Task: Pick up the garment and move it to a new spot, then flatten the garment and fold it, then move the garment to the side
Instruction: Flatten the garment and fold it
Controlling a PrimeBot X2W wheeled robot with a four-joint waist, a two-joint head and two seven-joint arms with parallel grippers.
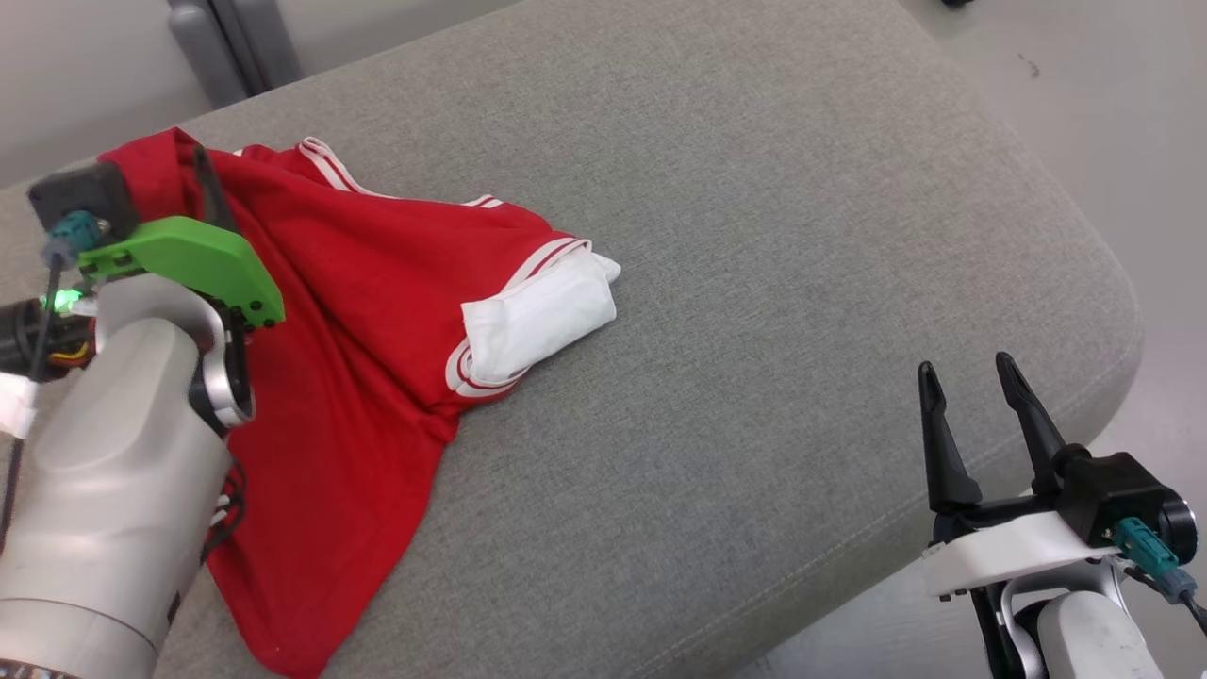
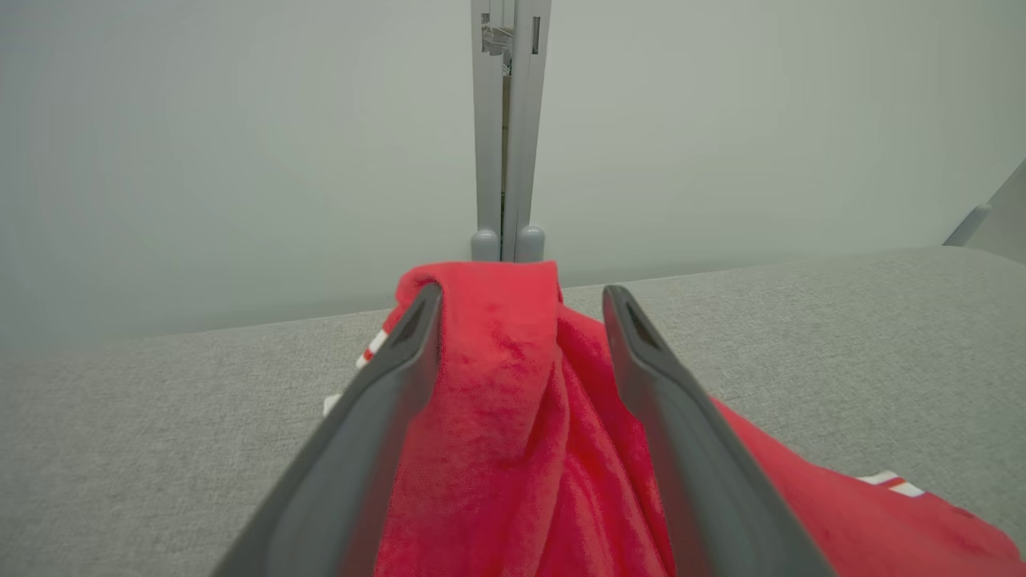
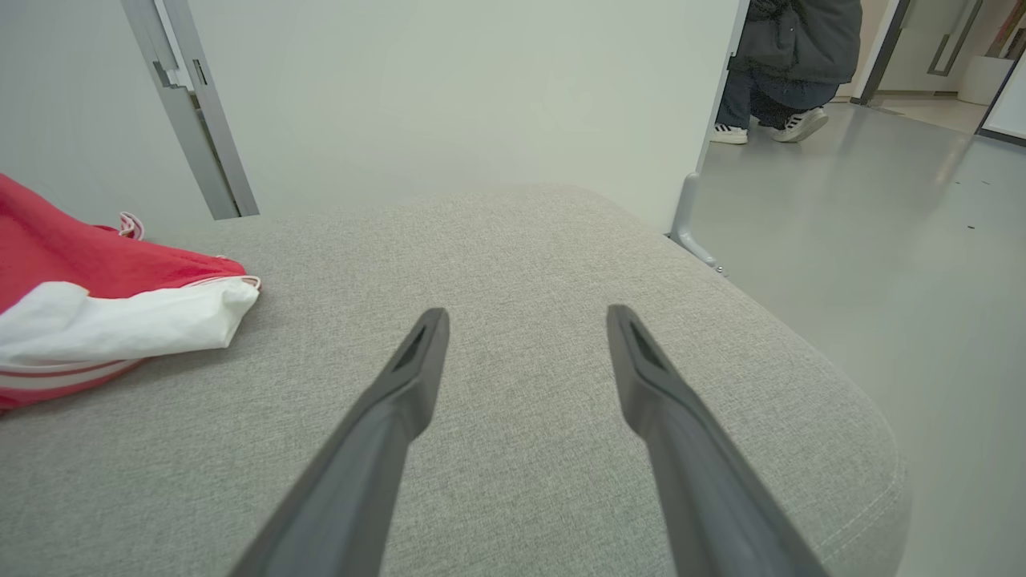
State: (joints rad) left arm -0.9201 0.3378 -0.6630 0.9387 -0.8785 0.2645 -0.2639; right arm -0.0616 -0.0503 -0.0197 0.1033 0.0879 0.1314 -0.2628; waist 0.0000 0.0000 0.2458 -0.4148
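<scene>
The garment (image 1: 377,283) is red with white-striped trim and a white folded part (image 1: 537,316). It lies crumpled on the left half of the grey cushion (image 1: 754,236). My left gripper (image 1: 179,174) is at the garment's far left corner. In the left wrist view its fingers (image 2: 385,401) stand wide apart, so the left gripper (image 2: 521,296) is open. A raised fold of the garment (image 2: 497,417) bunches between the fingers and drapes over the left one. My right gripper (image 1: 967,370) hovers open and empty over the cushion's near right edge, well clear of the garment (image 3: 96,272).
The cushion's rounded right edge (image 1: 1122,311) drops to a pale floor (image 1: 1084,75). A grey post (image 1: 226,38) and a wall stand behind the cushion. A person (image 3: 789,56) crouches on the floor far off past the wall's end.
</scene>
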